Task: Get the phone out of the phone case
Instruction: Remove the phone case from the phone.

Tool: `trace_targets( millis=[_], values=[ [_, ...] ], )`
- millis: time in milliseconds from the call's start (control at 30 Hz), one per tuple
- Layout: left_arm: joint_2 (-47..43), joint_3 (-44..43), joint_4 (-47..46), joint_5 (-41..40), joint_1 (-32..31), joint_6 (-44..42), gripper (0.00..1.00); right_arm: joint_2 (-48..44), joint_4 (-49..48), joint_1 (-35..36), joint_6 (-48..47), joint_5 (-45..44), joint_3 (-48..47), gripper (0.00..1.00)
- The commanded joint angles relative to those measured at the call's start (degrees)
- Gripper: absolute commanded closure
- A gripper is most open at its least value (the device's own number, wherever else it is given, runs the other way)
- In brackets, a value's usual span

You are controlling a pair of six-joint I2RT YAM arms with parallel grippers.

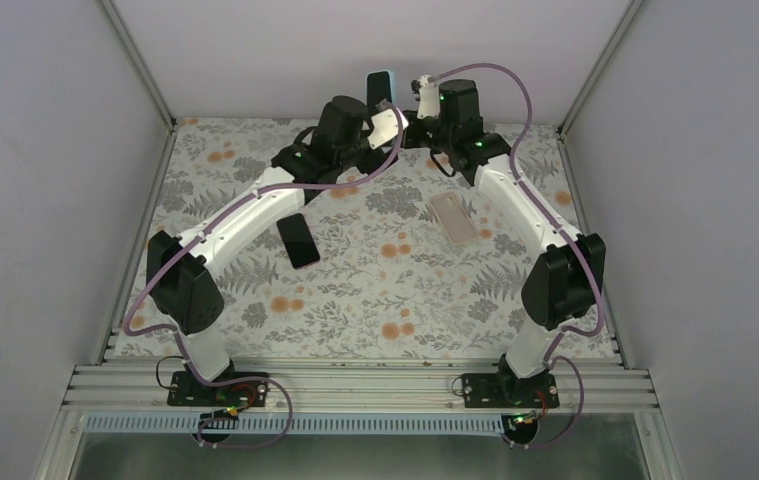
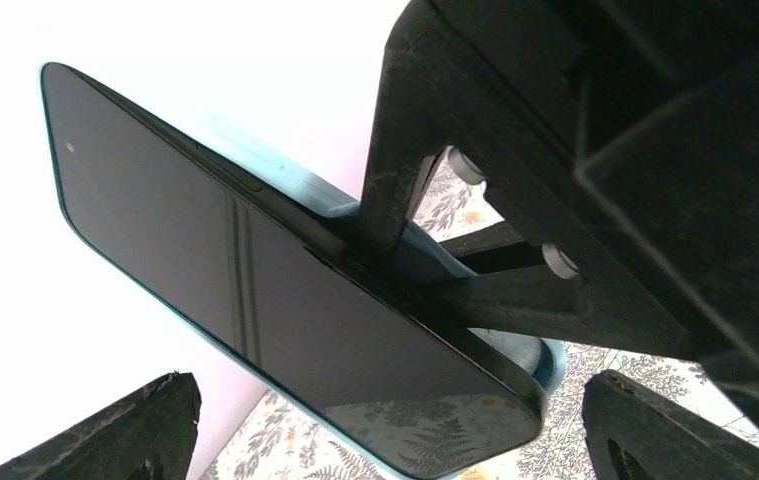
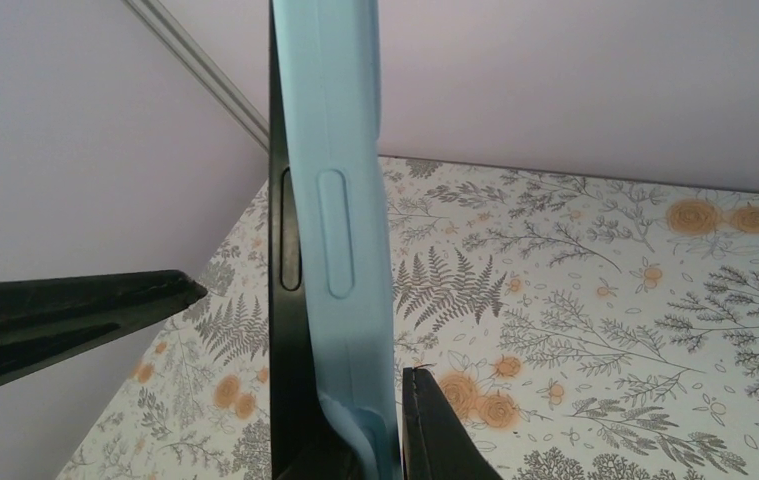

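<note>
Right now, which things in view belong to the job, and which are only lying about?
Job: black-screened phone; light blue soft case around it; right claw, shut on the case; left claw, open.
Lying about: second black phone flat on the floral cloth; pale beige phone-shaped slab.

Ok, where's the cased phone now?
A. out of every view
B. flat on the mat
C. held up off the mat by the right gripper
C: the right gripper pinches the blue case, with the phone raised clear of the mat.
</note>
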State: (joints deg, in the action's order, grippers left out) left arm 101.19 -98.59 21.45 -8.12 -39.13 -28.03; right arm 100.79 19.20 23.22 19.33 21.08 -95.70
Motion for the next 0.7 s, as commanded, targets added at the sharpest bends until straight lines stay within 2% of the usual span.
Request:
trace_targets(
  millis=[0, 433, 500, 600, 667],
  values=[
    [0.14, -0.32, -2.09, -2.29, -0.06, 0.2, 0.06, -4.04, -5.71, 0.62, -0.74, 0.35, 0.68, 0.97],
    [2.09, 0.48, -7.23, -13.18, -0.06, 1.22, 0.17, -4.38, -5.31, 1.03, 0.53, 1.72, 0.6, 0.97],
    [2.25, 1.41, -9.25, -17.18, -0.34, 1.33, 0.24, -4.38, -5.23, 1.02, 1.3, 2.29, 0.44, 0.97],
    [2.69, 3.72, -12.82, -24.63, -0.78, 1.87, 0.44, -4.44, -5.02, 1.03, 2.65, 3.6, 0.05, 0.97],
    [3.1, 6.14, -17.0, -30.16, -1.51, 0.39, 0.51, -4.46, -4.92, 1.03, 3.35, 4.57, -0.42, 0.97]
  ],
)
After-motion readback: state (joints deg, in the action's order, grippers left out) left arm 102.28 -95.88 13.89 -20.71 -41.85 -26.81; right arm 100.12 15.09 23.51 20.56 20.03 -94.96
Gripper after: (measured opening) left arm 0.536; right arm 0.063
